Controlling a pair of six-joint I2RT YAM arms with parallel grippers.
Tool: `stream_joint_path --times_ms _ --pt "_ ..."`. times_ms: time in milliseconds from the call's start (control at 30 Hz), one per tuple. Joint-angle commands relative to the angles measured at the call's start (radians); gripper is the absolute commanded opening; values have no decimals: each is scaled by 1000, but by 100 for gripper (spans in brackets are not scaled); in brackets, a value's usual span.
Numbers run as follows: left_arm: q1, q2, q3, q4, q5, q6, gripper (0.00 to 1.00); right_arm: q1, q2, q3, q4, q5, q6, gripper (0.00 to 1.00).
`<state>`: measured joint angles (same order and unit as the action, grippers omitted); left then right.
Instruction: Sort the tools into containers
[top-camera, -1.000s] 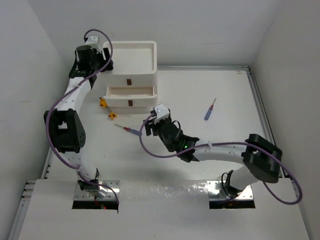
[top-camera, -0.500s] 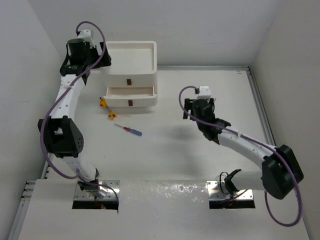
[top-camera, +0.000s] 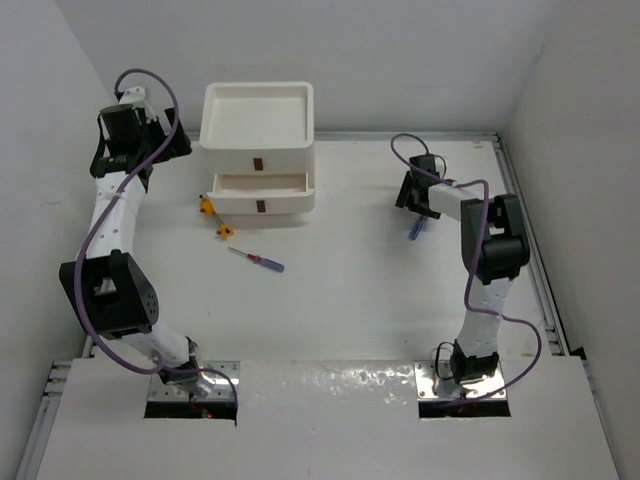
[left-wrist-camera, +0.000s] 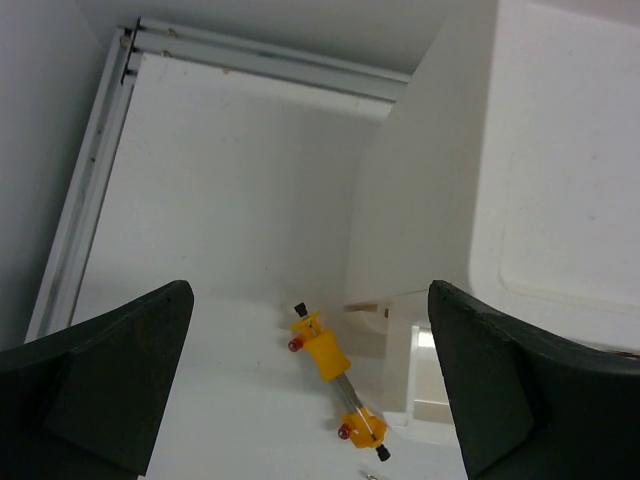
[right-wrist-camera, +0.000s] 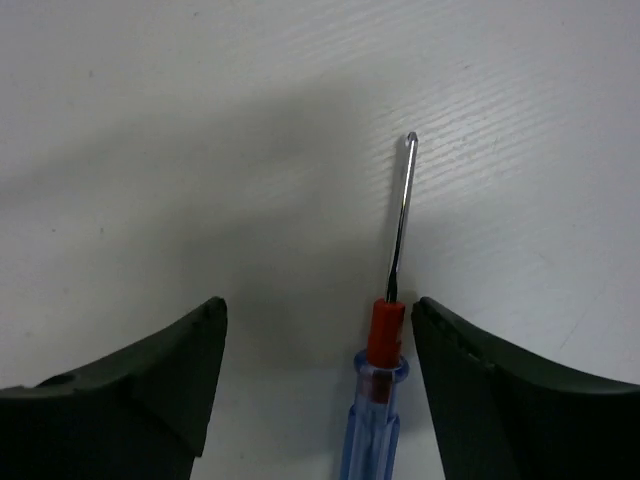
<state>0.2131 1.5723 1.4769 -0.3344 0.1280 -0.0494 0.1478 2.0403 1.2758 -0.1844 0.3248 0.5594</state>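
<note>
Blue-and-red screwdriver (right-wrist-camera: 380, 400) lying between spread right gripper (right-wrist-camera: 315, 320), untouched, left gripper (left-wrist-camera: 308, 300) wide, empty, between left wall (left-wrist-camera: 30, 120) and drawer unit (left-wrist-camera: 560, 150)

The right arm swung away from the middle of the table, where it had been stretched out well above it, near the screwdriver lying there, and folded back toward the right side with its upper part standing nearly upright. Its right gripper (right-wrist-camera: 320, 305) ended up over the other blue-and-red screwdriver (right-wrist-camera: 383, 335), a finger on either side of the shaft and touching neither. On the other side, the left arm pulled off the top left corner of the white drawer unit (top-camera: 230, 160) and drew out toward the left wall. As it went, the left gripper (left-wrist-camera: 308, 290) spread its fingers from half apart to fully wide.
</note>
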Motion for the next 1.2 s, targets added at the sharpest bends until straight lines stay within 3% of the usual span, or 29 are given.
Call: stream_joint_path --times_ms 0,33,200,300,400,500,633,667,800,967,1100,1167 --pt "22 3 -15 40 44 17 100 -13 41 -22 -50 -26 50 73" --pt "23 6 -17 41 47 17 100 -13 47 -32 -46 -21 51 64" --pt "22 3 -26 54 68 20 100 -11 -23 -168 17 -9 47 39" --pt "23 -6 -38 66 85 17 100 -13 -84 -233 63 -24 13 2" --pt "23 -11 -44 75 96 13 99 -8 -153 -254 98 -99 -78 0" --pt "23 -9 -46 81 107 11 99 36 -305 -305 264 -243 -214 0" --pt "22 11 -43 81 130 3 99 287 -488 -268 330 -167 -606 0" --pt "23 17 -41 81 133 2 98 371 -535 -251 391 -147 -663 0" --pt "23 34 -35 81 142 -6 97 466 -577 -211 577 -237 -740 0" --pt "23 43 -14 81 165 -18 96 562 -386 -20 658 -447 -886 0" --pt "23 48 -4 74 174 -23 96 633 -139 245 478 -494 -1090 0" --pt "23 45 -7 74 174 -15 96 650 -22 401 374 -491 -1118 0"
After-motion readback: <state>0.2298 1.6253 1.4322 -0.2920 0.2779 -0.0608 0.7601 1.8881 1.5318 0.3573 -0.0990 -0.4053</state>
